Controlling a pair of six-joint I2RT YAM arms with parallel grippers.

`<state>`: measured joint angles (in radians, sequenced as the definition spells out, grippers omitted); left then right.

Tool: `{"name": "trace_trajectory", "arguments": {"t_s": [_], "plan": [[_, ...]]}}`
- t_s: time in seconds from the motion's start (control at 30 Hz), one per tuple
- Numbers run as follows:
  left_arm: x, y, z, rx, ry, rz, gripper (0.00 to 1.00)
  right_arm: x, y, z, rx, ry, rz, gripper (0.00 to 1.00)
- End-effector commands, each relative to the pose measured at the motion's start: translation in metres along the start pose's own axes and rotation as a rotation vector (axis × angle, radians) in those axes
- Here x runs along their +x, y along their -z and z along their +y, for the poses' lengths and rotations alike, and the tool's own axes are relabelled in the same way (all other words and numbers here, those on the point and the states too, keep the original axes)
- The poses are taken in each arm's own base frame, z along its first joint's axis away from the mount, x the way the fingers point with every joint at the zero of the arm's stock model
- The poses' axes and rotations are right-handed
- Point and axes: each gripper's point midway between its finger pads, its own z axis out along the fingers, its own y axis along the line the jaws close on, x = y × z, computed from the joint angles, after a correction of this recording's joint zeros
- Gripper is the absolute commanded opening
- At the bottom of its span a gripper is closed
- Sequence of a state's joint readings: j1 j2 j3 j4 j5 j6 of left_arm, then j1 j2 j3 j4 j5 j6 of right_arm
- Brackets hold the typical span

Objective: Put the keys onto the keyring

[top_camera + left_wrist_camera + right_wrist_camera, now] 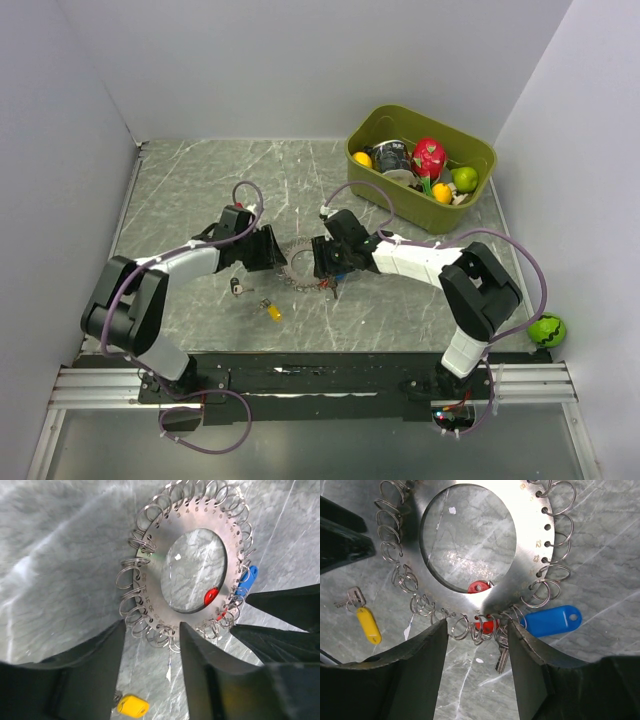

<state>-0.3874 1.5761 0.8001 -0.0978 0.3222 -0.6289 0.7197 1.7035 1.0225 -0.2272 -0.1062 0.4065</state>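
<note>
Between the spread fingers (75, 675) of the left claw (152, 626) we see a stretch of the keyring (165, 540). It is a flat metal disc with a round hole, numbers on its face and small split rings all round its rim. This claw is released, with one dark finger on either side of that stretch of rim. Behind its fingertips, toward its own arm, the yellow key (132, 706) lies on the table (60, 555). From above we find the black key (237, 287) closer to this claw than the yellow one. Both keys lie apart from the keyring and are not strung on it.

The keyring lies flat between the two claws. Its red tag (211, 596) and blue tag (247, 580) sit on the side facing the right claw (477, 625). That claw is released too. Its fingers (545, 675) flank the rim where a red tag and a small silver key hang, and the blue tag lies just outside one finger. Beyond the right claw, well apart from it, stands a green bin (450, 218) of toy fruit.
</note>
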Motion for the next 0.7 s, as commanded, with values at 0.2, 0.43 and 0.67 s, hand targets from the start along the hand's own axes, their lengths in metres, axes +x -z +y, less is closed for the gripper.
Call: {"name": "trace_trajectory", "arguments": {"t_s": [0.2, 0.43, 0.67], "plan": [[-0.001, 0.012, -0.014, 0.050, -0.027, 0.000, 0.65, -0.025, 0.011, -0.005, 0.024, 0.009, -0.070, 0.59], [0.022, -0.006, -0.012, 0.110, 0.012, 0.071, 0.55, -0.012, -0.003, -0.011, 0.033, 0.012, -0.005, 0.56], [0.013, -0.027, -0.008, 0.089, -0.023, 0.093, 0.41, 0.004, -0.001, 0.003, -0.040, 0.006, 0.023, 0.28]]}}
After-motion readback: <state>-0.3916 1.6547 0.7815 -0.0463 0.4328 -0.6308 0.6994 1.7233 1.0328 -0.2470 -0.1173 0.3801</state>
